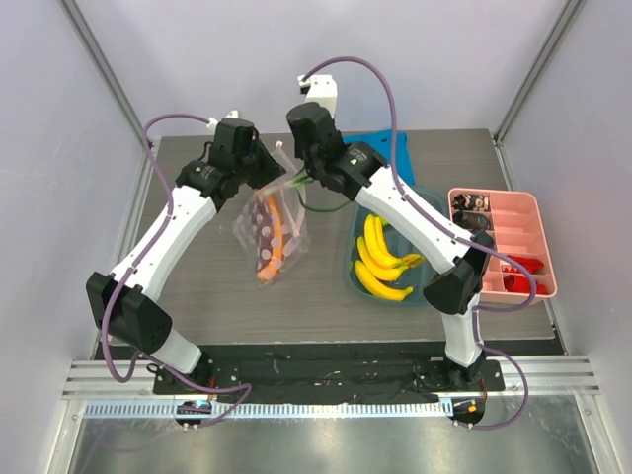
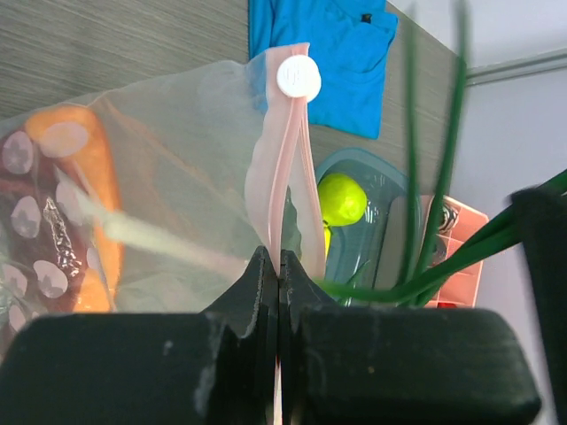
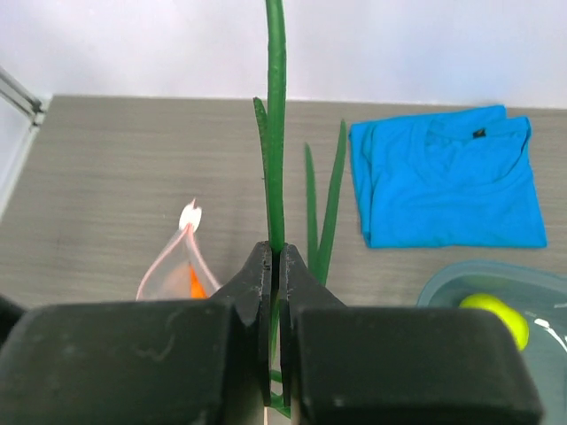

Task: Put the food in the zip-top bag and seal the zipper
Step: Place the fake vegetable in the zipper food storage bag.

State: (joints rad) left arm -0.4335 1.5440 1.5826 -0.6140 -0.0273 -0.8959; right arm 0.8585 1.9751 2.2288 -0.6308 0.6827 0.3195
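The zip-top bag (image 1: 269,232) hangs above the table with a long orange carrot-like item (image 2: 89,168) inside it. My left gripper (image 2: 279,257) is shut on the pink zipper strip (image 2: 282,177) at the bag's mouth, and the white slider tab (image 2: 299,77) is at the strip's far end. My right gripper (image 3: 277,251) is shut on the green onion stalk (image 3: 276,133), just right of the bag mouth (image 3: 168,266). The onion's leaves (image 1: 318,197) trail between the two grippers. The yellow banana bunch (image 1: 380,259) and the green pear-like fruit (image 2: 343,198) lie in the teal tub (image 1: 351,281).
A blue folded cloth (image 3: 447,177) lies at the table's back, behind the tub. A pink compartment tray (image 1: 538,212) with small dark and red pieces stands at the right edge. Grey walls and metal frame posts enclose the table.
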